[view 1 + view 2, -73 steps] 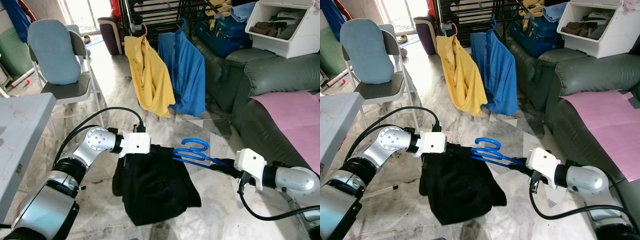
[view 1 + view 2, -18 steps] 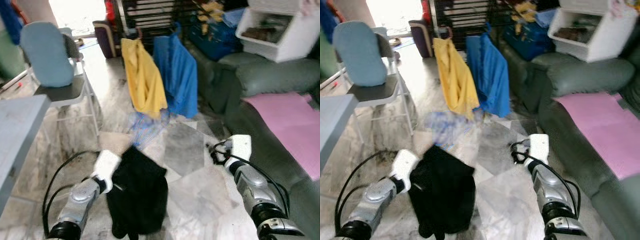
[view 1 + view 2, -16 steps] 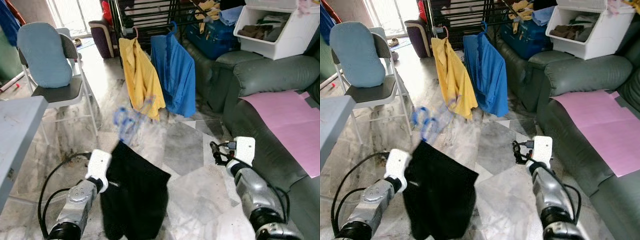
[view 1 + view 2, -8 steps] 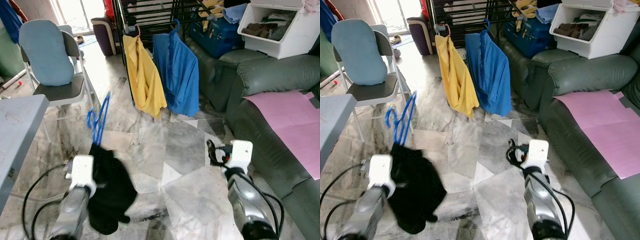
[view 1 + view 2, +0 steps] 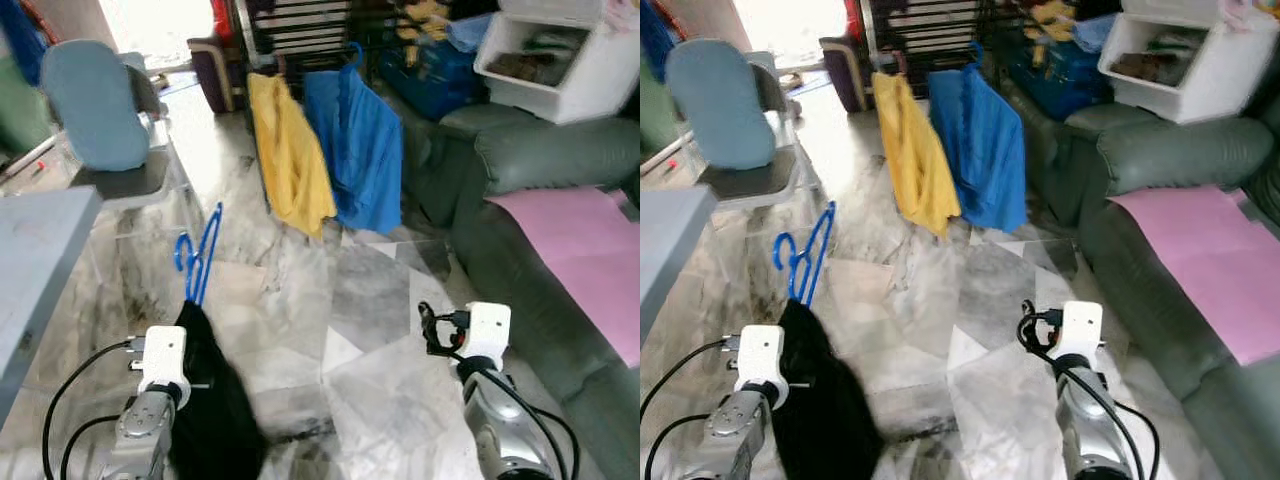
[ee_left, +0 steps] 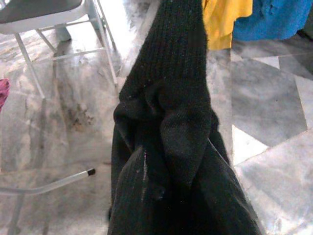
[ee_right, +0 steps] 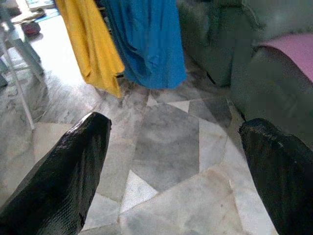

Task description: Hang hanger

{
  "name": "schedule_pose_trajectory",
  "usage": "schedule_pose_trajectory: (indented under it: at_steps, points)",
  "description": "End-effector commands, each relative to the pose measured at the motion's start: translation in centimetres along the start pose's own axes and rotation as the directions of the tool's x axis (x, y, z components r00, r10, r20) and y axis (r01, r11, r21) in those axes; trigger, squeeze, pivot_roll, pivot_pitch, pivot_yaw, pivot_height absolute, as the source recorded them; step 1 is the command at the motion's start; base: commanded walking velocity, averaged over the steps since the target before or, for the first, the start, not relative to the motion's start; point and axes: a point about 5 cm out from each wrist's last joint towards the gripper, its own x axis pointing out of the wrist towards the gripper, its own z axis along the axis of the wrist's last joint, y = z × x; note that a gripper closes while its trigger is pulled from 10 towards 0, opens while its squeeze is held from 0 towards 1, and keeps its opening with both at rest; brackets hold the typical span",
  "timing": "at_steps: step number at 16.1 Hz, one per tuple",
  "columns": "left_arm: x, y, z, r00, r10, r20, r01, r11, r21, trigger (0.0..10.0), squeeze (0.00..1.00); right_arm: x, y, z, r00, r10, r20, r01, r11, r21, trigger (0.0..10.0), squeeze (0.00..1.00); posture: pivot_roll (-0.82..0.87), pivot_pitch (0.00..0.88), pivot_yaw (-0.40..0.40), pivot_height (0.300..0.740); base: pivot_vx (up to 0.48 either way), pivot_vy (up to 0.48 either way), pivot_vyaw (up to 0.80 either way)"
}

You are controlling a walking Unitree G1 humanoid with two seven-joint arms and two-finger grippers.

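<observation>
A black knitted garment (image 5: 212, 405) hangs on a blue plastic hanger (image 5: 198, 252), whose hook and upper bar stand up above the cloth. My left gripper (image 5: 186, 338) is low on the left, shut on the garment at its top, with its fingers buried in the fabric. In the left wrist view the black garment (image 6: 171, 137) hangs close in front. My right gripper (image 7: 173, 125) is open over the marble floor with nothing between its black fingers (image 7: 58, 176). The right arm (image 5: 486, 328) is low on the right.
A black drying rack (image 5: 300, 25) stands ahead with a yellow shirt (image 5: 290, 150) and a blue shirt (image 5: 365, 150) hung on it. A blue-backed chair (image 5: 105, 115) and a grey table (image 5: 40, 250) are on the left. A green sofa (image 5: 545, 160) with a pink cloth (image 5: 585, 245) and a white bin (image 5: 570, 55) are on the right.
The right gripper has let go of the hanger and pulled back. The left arm has swung the garment and hanger to the left, where the hook now points up and the cloth hangs straighter.
</observation>
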Motion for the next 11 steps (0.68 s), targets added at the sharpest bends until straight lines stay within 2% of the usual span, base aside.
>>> schedule_pose_trajectory:
  at_steps: [1,2,4,7,9,11]
  points:
    - [0.4,0.1,1.2,0.999,0.011,0.046,-0.012,1.0,0.015,10.0,0.0,0.1,0.6,0.4,1.0,0.031,0.003,-0.031,1.0,-0.002,10.0,0.0,-0.11,0.0,0.046,0.74,0.0,0.0,0.8]
    - [0.6,-0.2,1.8,0.998,0.011,0.065,-0.011,1.0,0.002,10.0,0.0,0.1,0.7,0.5,0.999,0.039,0.005,-0.039,0.999,-0.002,10.0,0.0,-0.12,0.0,0.046,0.74,0.0,0.0,0.54]
    - [0.9,-0.7,2.4,0.997,-0.006,0.077,0.006,1.0,-0.002,10.0,0.0,0.1,0.7,0.5,0.999,0.041,0.002,-0.041,0.999,0.003,10.0,0.0,-0.12,0.0,0.048,0.74,0.0,0.0,0.0]
    - [1.2,-1.3,2.7,0.997,-0.021,0.08,0.021,1.0,0.001,10.0,0.0,0.0,0.7,0.6,0.999,0.041,-0.002,-0.041,0.999,0.009,10.0,0.0,-0.12,0.0,0.052,0.74,0.0,-0.301,0.0]
    - [1.3,-1.4,2.8,0.997,-0.022,0.079,0.022,1.0,-0.001,10.0,0.0,0.1,0.7,0.6,0.999,0.044,-0.004,-0.044,0.999,0.009,10.0,0.0,-0.13,0.0,0.053,0.74,0.0,0.0,0.0]
    - [1.5,-1.4,2.9,0.997,-0.018,0.073,0.018,1.0,-0.001,10.0,0.0,0.2,0.8,0.7,0.999,0.047,-0.007,-0.047,0.999,0.01,10.0,0.0,-0.13,0.0,0.055,0.74,0.0,-0.324,0.0]
